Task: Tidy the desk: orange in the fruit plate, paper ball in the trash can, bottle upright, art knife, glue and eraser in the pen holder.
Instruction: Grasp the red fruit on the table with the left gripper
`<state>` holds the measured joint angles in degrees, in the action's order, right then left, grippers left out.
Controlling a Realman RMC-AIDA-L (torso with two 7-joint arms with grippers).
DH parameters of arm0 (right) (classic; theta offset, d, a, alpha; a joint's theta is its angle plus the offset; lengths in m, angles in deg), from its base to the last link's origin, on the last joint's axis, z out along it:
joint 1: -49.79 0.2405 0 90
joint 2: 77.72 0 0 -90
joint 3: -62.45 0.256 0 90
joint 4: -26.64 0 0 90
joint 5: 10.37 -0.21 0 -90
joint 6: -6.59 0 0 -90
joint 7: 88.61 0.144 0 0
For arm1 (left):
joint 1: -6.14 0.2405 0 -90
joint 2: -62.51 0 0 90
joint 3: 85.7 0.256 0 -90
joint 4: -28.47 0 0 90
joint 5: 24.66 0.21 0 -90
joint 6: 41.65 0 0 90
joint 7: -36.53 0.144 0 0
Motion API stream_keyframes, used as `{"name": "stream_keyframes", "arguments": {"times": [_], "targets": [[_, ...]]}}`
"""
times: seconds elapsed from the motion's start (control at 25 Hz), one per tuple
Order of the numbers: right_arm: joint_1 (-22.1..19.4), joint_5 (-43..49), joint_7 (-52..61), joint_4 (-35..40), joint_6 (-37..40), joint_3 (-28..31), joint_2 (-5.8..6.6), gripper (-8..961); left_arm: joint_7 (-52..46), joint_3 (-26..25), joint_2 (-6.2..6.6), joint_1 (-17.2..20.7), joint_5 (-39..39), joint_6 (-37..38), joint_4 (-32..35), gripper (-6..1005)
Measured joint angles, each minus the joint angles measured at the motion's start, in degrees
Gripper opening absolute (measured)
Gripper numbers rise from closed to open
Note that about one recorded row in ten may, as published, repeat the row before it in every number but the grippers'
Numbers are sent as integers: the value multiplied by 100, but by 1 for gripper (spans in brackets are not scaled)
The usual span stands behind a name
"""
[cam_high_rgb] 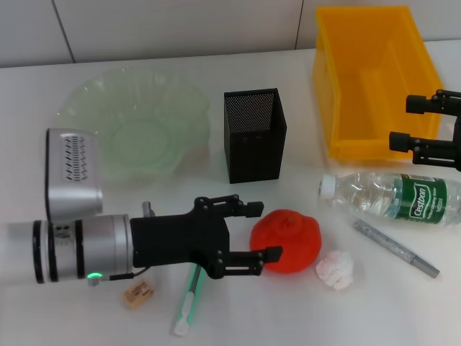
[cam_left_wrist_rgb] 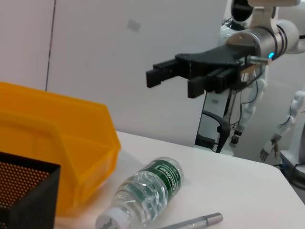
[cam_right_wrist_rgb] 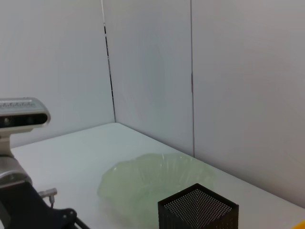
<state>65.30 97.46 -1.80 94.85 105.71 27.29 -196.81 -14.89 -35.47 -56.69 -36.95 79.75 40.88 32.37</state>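
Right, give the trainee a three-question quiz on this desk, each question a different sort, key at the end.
1. True or false: the clear plastic bottle with the green label stands upright.
2. What does the open left gripper reach toward? A) orange fruit B) crumpled white paper ball C) black mesh pen holder
3. Fill in: the pale green glass fruit plate holds ____.

Key: 1 false, it lies on its side. 2 A. 3 nothing.
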Motion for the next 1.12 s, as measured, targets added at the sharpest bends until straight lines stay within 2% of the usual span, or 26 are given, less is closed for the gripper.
{"name": "stream_keyframes", "arguments": {"times": [0.04, 0.2, 0.36, 0.56, 0.72, 0.8, 0.96, 1.0, 1.04, 1.12], "targets": [[7, 1, 0, 0, -1, 1, 0, 726, 217, -40, -5, -98, -3, -127, -267, 687], [28, 2, 4, 0, -4, -7, 0, 726, 547, -198, -6, -267, -8, -504, -646, 683], [40, 2, 12, -19, -7, -23, 0, 727, 976, -603, -7, -360, 31, -896, -926, 678], [40, 2, 12, -32, -7, -21, 0, 727, 1276, -757, -6, -460, 44, -1160, -1134, 673], [29, 2, 12, -40, -7, -10, 0, 727, 1715, -997, -7, -659, 135, -1548, -1587, 669], [26, 2, 12, -42, -6, -9, 0, 727, 1816, -1302, -7, -682, 390, -1667, -1688, 666], [16, 2, 12, -44, -8, -8, 0, 727, 1841, -2278, -7, -588, 1385, -1865, -1723, 662], [15, 2, 12, -45, -10, -8, 0, 727, 1841, -2278, -7, -588, 1385, -1865, -1723, 661], [18, 2, 12, -49, -21, -8, 0, 727, 1842, -2841, -6, -518, 1964, -1965, -1733, 660], [22, 2, 12, -51, -25, -8, 0, 727, 1841, -3188, -6, -487, 2288, -2045, -1754, 658]]}}
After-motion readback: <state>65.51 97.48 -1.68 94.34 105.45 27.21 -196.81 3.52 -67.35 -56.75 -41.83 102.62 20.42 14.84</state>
